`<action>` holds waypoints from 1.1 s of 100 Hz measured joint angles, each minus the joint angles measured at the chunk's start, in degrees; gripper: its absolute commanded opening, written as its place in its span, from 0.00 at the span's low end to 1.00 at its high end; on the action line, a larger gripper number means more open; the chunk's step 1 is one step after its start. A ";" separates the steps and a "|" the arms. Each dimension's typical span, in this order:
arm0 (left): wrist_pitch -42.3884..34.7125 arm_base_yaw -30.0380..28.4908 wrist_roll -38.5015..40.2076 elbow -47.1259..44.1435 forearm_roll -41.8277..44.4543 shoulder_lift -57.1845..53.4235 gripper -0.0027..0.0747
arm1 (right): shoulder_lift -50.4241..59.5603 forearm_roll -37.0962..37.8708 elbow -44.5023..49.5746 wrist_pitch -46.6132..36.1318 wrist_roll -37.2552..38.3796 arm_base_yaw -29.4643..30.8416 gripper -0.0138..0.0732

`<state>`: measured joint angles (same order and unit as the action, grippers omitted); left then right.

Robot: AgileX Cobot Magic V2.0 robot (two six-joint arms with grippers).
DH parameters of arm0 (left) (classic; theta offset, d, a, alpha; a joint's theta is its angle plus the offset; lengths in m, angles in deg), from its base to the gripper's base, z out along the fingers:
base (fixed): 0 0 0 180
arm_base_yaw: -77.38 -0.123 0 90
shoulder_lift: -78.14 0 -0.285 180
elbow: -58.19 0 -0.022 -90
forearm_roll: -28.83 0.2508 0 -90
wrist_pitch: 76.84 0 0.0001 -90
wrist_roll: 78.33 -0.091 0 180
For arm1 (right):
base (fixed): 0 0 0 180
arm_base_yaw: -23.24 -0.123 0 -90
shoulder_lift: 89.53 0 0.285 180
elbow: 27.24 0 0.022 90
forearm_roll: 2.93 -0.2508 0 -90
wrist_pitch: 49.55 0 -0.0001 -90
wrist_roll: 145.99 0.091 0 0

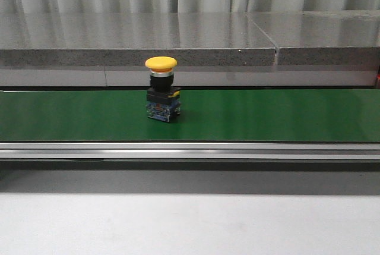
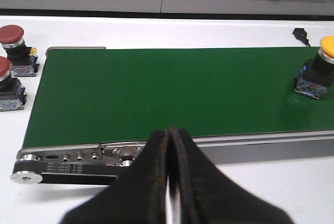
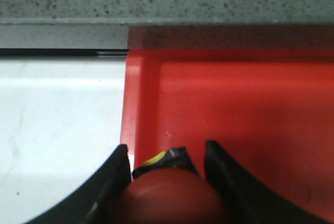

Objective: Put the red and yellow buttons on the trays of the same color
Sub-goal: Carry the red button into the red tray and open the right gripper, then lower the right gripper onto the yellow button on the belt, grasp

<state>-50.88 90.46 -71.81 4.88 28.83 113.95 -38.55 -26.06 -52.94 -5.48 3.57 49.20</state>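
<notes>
A yellow button (image 1: 161,88) stands upright on the green conveyor belt (image 1: 267,115); it also shows in the left wrist view (image 2: 318,67) at the belt's far end. My left gripper (image 2: 169,132) is shut and empty, just in front of the belt's near rail. Two red buttons (image 2: 13,41) (image 2: 6,80) stand on the white table beside the belt's end. My right gripper (image 3: 164,153) is shut on a red button (image 3: 172,195) and holds it over the left edge of the red tray (image 3: 235,98). No yellow tray is in view. Neither gripper shows in the front view.
A grey stone ledge (image 1: 178,35) runs behind the belt. The belt's metal rail (image 1: 190,150) runs along its front, with white table (image 1: 190,225) before it. White table (image 3: 57,109) lies beside the red tray.
</notes>
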 measured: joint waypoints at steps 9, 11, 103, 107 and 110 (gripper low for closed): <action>0.00 0.00 0.00 0.00 0.00 0.00 0.01 | -2.26 0.38 -1.11 -0.16 0.10 0.03 0.29; 0.00 0.00 0.00 0.00 0.00 0.00 0.01 | -2.66 0.66 -1.22 -0.44 0.03 0.03 0.29; 0.00 0.00 0.00 0.00 0.00 0.00 0.01 | -7.28 2.65 -6.00 -2.22 0.03 0.03 0.85; 0.00 0.00 0.00 0.00 0.00 0.00 0.01 | -7.01 2.65 -6.98 -1.26 0.03 0.03 0.85; 0.00 0.00 0.00 0.00 0.00 0.00 0.01 | -6.39 2.65 -7.54 -0.59 0.03 0.03 0.85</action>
<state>-50.88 90.46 -71.81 4.88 28.83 113.95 -44.95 -23.40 -60.48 -6.07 3.60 49.24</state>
